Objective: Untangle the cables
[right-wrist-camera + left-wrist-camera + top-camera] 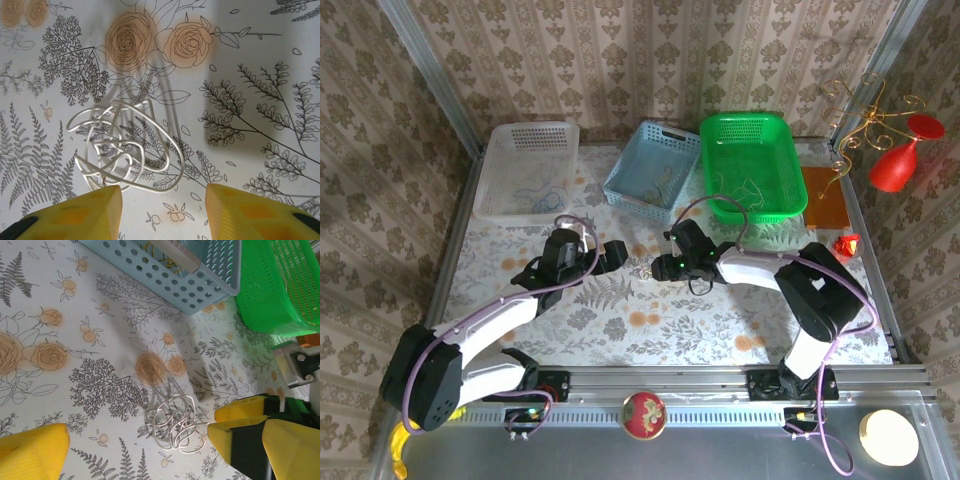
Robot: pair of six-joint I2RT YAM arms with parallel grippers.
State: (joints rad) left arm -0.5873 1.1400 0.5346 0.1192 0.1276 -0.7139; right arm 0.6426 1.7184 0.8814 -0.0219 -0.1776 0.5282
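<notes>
Small whitish knot of thin cables (122, 145) lies on the flowered tablecloth (260, 75) just ahead of the right gripper (161, 194), yellow fingers spread; left gripper (615, 254) gapes wide nearby

Open tablecloth (100, 345) around the cable knot (172, 425); blue basket (175, 282) stands well beyond.

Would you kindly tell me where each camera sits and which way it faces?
Top external: high behind the bases, looking down on the table; left arm and right arm show.
Left wrist: on the left arm, looking low across the cloth toward the blue basket; its yellow fingers at the bottom corners.
Right wrist: on the right arm, looking down at the cable knot; its yellow fingers along the bottom.
Shared: both wrist views hold that knot.
</notes>
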